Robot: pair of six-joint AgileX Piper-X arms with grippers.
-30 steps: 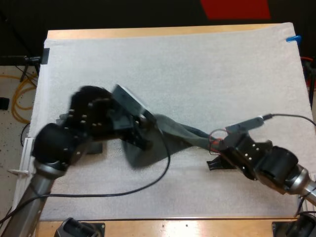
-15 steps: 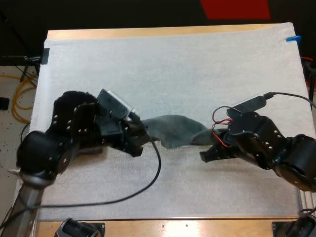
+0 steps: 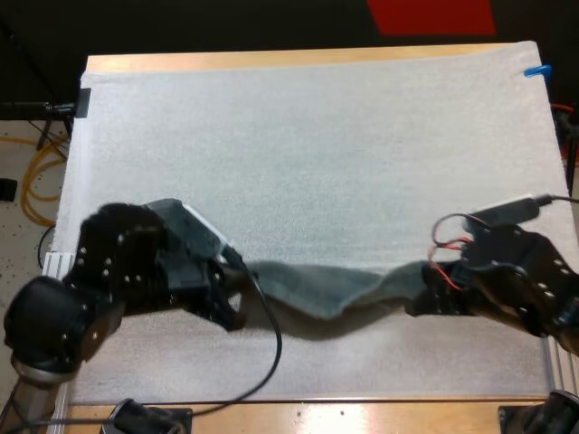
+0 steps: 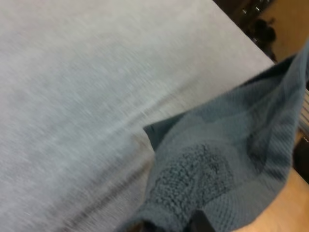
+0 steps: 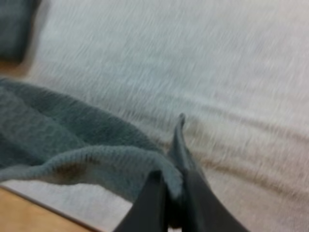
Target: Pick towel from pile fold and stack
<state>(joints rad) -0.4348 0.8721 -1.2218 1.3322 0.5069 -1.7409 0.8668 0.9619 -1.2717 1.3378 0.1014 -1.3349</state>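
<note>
A dark grey-green towel [image 3: 330,287] hangs stretched in a long band between my two grippers, near the mat's front edge. My left gripper [image 3: 237,287] is shut on its left end, and my right gripper [image 3: 422,295] is shut on its right end. In the left wrist view the towel [image 4: 217,159] drapes from my left gripper [image 4: 169,226] above the mat, its corner hanging free. The right wrist view has my right gripper [image 5: 175,208] pinching a towel [image 5: 72,145] corner between the two black fingers [image 5: 149,203].
The white mat [image 3: 317,145] covers most of the table, bare behind the towel. The wooden table edge [image 3: 344,416] runs just in front of the arms. Another dark grey-green cloth [image 5: 14,24] lies on the mat past the stretched towel's far end.
The left arm has drawn back toward the table's front edge, the right arm has risen, and the two have moved apart. The towel went from a bunched fold to a long taut band between them.
</note>
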